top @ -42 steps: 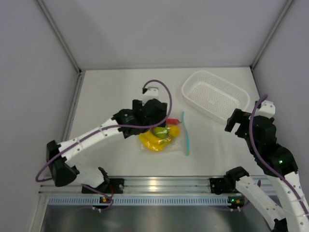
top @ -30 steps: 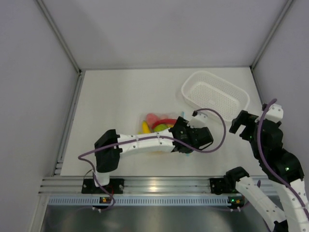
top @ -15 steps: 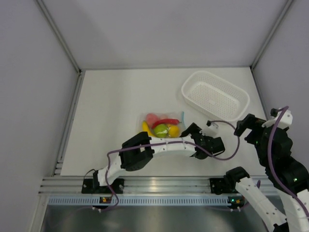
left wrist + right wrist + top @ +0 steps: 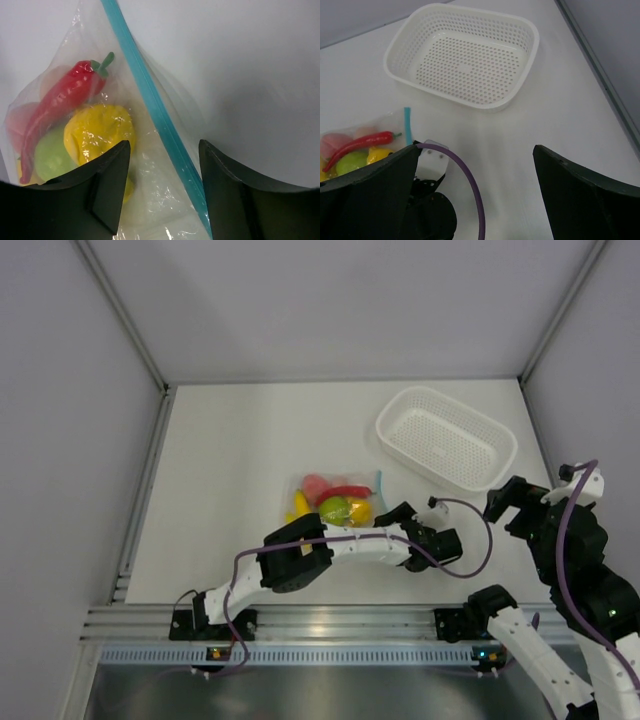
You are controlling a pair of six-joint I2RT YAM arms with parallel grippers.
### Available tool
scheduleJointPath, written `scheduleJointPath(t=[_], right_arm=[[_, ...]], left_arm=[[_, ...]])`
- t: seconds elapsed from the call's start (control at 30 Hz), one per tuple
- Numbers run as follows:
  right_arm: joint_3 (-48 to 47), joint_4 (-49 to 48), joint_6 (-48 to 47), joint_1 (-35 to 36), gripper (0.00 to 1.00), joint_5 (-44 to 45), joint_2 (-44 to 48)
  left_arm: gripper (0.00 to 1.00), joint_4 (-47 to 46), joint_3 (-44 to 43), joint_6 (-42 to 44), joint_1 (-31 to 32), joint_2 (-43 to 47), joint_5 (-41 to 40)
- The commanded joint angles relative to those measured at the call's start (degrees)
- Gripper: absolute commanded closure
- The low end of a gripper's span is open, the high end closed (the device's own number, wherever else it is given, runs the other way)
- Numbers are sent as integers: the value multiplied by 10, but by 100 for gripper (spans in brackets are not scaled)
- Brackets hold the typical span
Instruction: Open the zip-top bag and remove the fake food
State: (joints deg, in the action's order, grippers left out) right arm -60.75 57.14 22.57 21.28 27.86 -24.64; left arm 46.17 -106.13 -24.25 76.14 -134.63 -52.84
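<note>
The clear zip-top bag [image 4: 335, 502] lies flat on the table, its light blue zip strip [image 4: 378, 485] on the right edge. Inside are the red chili [image 4: 60, 100], a yellow round fruit [image 4: 100, 130], the green pear [image 4: 50, 155] and a pink piece [image 4: 17, 122]; the banana [image 4: 300, 505] shows from above. My left gripper [image 4: 164, 150] is open and low over the bag's zip end, one finger on each side of the strip [image 4: 150, 100]. It reaches in from the right [image 4: 388, 514]. My right gripper [image 4: 476, 150] is open, empty and raised at the right [image 4: 500, 502].
A white perforated basket [image 4: 385, 425] stands at the back right, empty; it also shows in the right wrist view [image 4: 485, 106]. The left arm's wrist and purple cable [image 4: 470, 185] lie between the bag [image 4: 380, 122] and my right gripper. Grey walls enclose the table.
The left arm swung from the bag's left side around to its right, then drew back a little towards the zip strip. The right arm pulled back to the right.
</note>
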Motion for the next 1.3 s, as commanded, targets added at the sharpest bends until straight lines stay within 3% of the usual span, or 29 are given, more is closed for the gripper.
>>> scheduleJointPath(t=[0.0,0.13,0.23,0.27,0.37,0.4,0.63,0.8,0.9,1.13,1.27], right_arm=[[1,-25,-4,4,1,-5,6],[1,-25,-6,4,1,-6,6],[5,-27,-4,4,1,-6,6],[6,-31,-4,5,0,-7,5],[9,-32,-3,4,0,-10,3],[10,-33,-3,4,1,-10,3],[24,-58,-4,4,1,-34,3],[56,-114,-24,4,1,-133,14],[71,-157,-48,4,1,-240,0],[111,-317,-62,7,1,-603,-95],[124,-425,-63,77,1,-611,-160]], left_arm=[[38,13,13,3,-9,-7,11],[44,14,24,-3,-14,4,15],[62,14,24,-8,-16,14,13],[73,13,25,-10,-16,20,12],[90,12,24,-21,-20,36,14],[100,12,26,-30,-24,41,14],[100,9,45,-89,-66,117,48],[100,9,70,-158,-107,207,35],[100,9,89,-210,-114,269,-25],[100,8,131,-322,-128,405,-107],[100,8,167,-399,-128,484,-119]])
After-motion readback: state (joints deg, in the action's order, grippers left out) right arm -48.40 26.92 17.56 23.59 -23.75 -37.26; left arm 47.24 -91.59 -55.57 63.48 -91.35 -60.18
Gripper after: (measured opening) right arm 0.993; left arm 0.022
